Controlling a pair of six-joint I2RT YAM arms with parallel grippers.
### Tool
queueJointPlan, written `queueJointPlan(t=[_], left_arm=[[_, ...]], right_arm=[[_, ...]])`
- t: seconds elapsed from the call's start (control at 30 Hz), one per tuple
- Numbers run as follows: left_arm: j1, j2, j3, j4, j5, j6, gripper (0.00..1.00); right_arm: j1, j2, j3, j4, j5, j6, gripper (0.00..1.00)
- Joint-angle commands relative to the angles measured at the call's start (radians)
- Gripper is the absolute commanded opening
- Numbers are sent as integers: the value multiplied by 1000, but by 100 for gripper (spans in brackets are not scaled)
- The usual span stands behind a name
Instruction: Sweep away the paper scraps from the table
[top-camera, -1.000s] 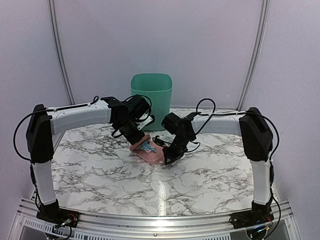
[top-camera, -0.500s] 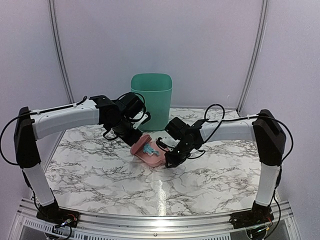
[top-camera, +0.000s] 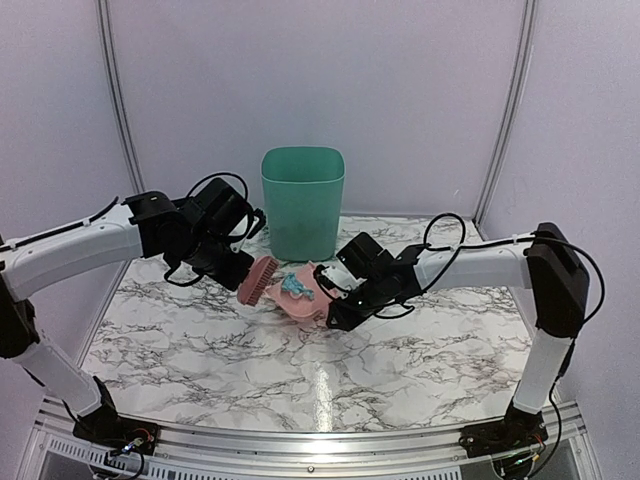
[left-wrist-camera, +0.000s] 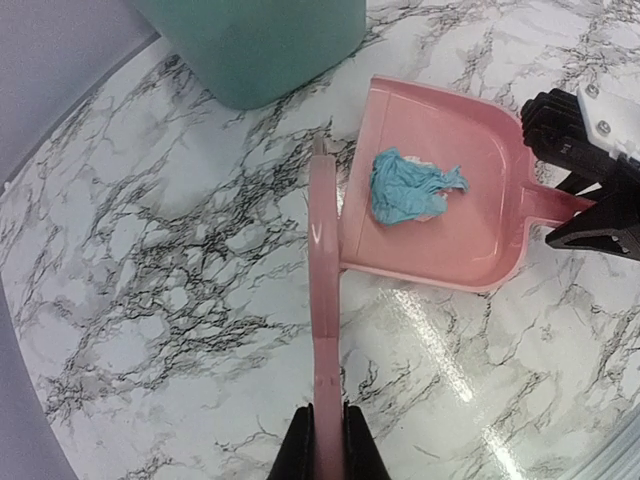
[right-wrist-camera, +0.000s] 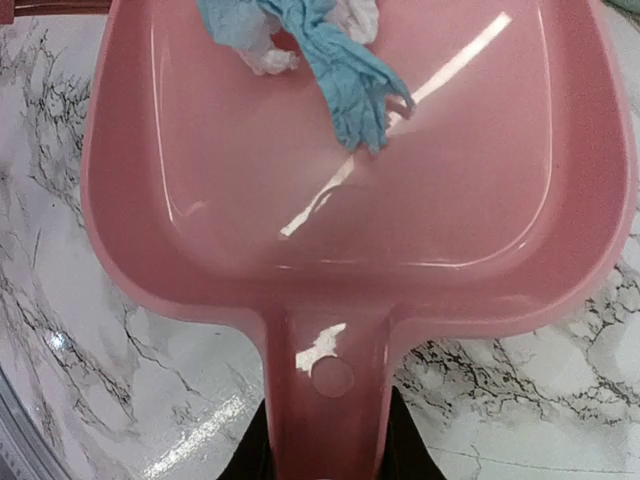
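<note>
Grips brush (left-wrist-camera: 322, 300) with left gripper (left-wrist-camera: 325, 442) clamped, at dustpan (left-wrist-camera: 470, 255) mouth. Clamps right gripper (right-wrist-camera: 328, 440) on dustpan handle. Holds scraps (left-wrist-camera: 405, 187) inside dustpan.

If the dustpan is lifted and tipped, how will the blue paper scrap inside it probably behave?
The blue paper scrap looks thin and crumpled, so it is probably very light and floppy. The dustpan floor is glossy with bright reflections, so the scrap will likely slide out easily when tipped. Its ragged shape suggests sliding, not rolling.
</note>
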Motion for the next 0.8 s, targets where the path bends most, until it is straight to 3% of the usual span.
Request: queueJointPlan(t=[0.0,0.27,0.43,0.77], left_arm=[[-4,-131,-53,-28,-142,-82,0],[-4,-443,-215,-23,-311,-170,3],[-4,-616,-397,0,-303,-203,4],[-7,-820,-578,126,-281,-216,6]], right_arm=[[14,-25,19,85,27,9,0],[44,11,115,85,24,19,0],[65,20,142,182,-17,11,0],[79,129,392,95,-83,42,0]])
